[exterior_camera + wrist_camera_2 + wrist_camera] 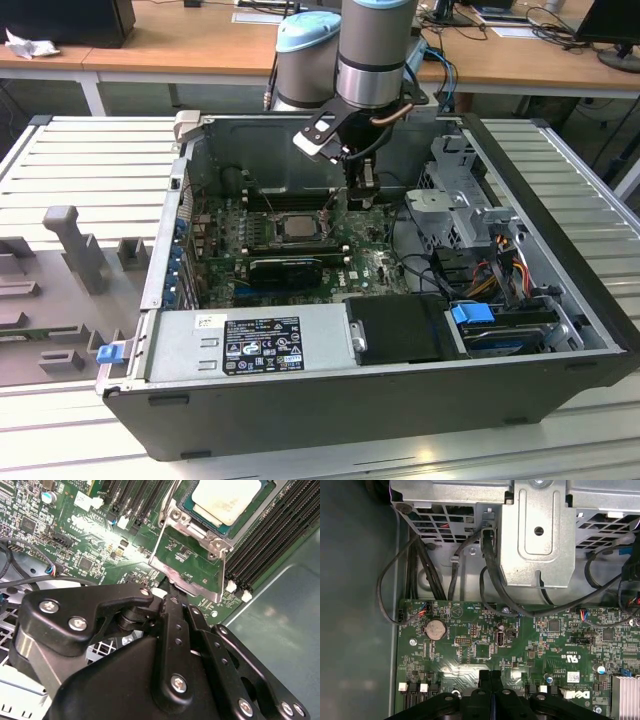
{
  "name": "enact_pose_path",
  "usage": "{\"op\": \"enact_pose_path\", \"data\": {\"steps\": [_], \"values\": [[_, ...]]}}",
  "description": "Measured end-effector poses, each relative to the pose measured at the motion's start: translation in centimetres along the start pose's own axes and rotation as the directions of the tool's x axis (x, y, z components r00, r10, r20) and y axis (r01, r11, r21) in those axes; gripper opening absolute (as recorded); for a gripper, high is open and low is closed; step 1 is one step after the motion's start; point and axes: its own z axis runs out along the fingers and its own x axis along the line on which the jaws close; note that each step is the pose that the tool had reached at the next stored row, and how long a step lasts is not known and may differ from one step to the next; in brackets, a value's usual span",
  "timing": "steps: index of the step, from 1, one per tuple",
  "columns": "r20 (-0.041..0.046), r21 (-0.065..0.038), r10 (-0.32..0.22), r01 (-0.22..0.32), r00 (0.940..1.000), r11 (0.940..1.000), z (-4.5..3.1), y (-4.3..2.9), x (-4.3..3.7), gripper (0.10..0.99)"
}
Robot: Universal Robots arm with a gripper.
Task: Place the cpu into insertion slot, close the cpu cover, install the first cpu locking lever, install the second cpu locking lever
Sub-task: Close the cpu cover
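Silvery cpu (227, 497) in insertion slot (195, 527) w/ cpu cover (219, 570) up; claw (171, 592) closed at its edge.

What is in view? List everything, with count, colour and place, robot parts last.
case: one, dark grey, open, on the table.
table: one, pale grey, ribbed, under the case.
circuit board: one, green, on the case floor.
chip: one, silvery, seated in the socket.
socket: one, dark frame, mid-board.
cover: one, silver, tilted open beside the chip.
memory slots: several, black, flanking the socket.
cables: several, black, by the drive cage.
gripper: one, black, shut, by the cover's free edge.
arm: one, grey and blue, above the case.
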Motion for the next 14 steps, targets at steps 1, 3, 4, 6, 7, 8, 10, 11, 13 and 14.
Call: {"op": "enact_pose_path", "data": {"steps": [1, 3, 4, 6, 7, 8, 10, 11, 13, 14], "values": [[0.0000, 0.000, 0.000, 0.000, 1.0000, 1.0000, 0.00, -0.06, 0.00, 0.106], [0.0000, 0.000, 0.000, 0.000, 1.0000, 1.0000, -0.01, -0.10, 0.00, 0.106], [0.0000, 0.000, 0.000, 0.000, 1.0000, 1.0000, 0.00, -0.13, 0.00, 0.106], [0.0000, 0.000, 0.000, 0.000, 1.0000, 1.0000, -0.01, -0.19, 0.01, 0.106], [-0.0001, 0.000, 0.000, 0.000, 1.0000, 1.0000, -0.01, -0.22, 0.01, 0.106], [0.0000, 0.000, 0.000, 0.000, 1.0000, 1.0000, -0.01, -0.24, 0.01, 0.106], [0.0000, 0.000, 0.000, 0.000, 1.0000, 1.0000, -0.01, -0.31, 0.01, 0.106], [0.0000, 0.000, 0.000, 0.000, 1.0000, 1.0000, -0.01, -0.35, 0.01, 0.106], [0.0000, 0.000, 0.000, 0.000, 1.0000, 1.0000, -0.02, -0.40, 0.01, 0.106], [-0.0001, 0.000, 0.000, 0.000, 1.0000, 1.0000, -0.02, -0.43, 0.01, 0.106]]}}
